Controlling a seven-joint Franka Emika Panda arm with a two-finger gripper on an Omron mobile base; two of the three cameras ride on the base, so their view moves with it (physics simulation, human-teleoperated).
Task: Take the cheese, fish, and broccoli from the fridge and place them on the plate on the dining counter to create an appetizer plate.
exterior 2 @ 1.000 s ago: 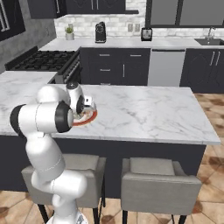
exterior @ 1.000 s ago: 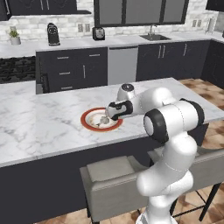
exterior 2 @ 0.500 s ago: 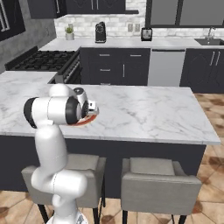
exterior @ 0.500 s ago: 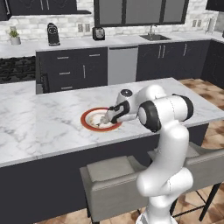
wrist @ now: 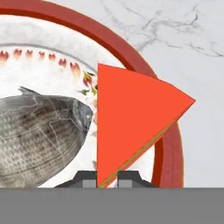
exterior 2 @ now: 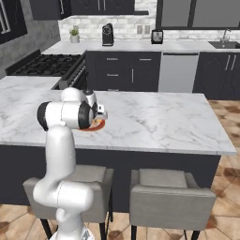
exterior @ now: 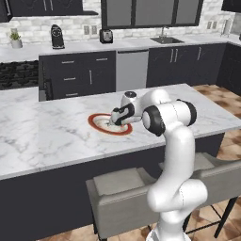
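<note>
The tool (wrist: 106,178) grips the cheese (wrist: 131,118) at its narrow edge, low over the plate (wrist: 168,148) on the tabletop (exterior: 52,136). The fish (wrist: 39,135) lies on the plate just left of the tool.

1 plate (wrist: 168,151) | 1 fish (wrist: 41,135) | 1 cheese (wrist: 131,122) | 2 chairs (exterior 2: 171,199)

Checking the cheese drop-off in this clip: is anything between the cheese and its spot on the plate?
Nothing visible stands in the way. In the hand view the cheese sits between the gripper fingertips, already over the plate, beside the fish that lies on it. Whether the wedge touches the plate surface cannot be told.
</note>
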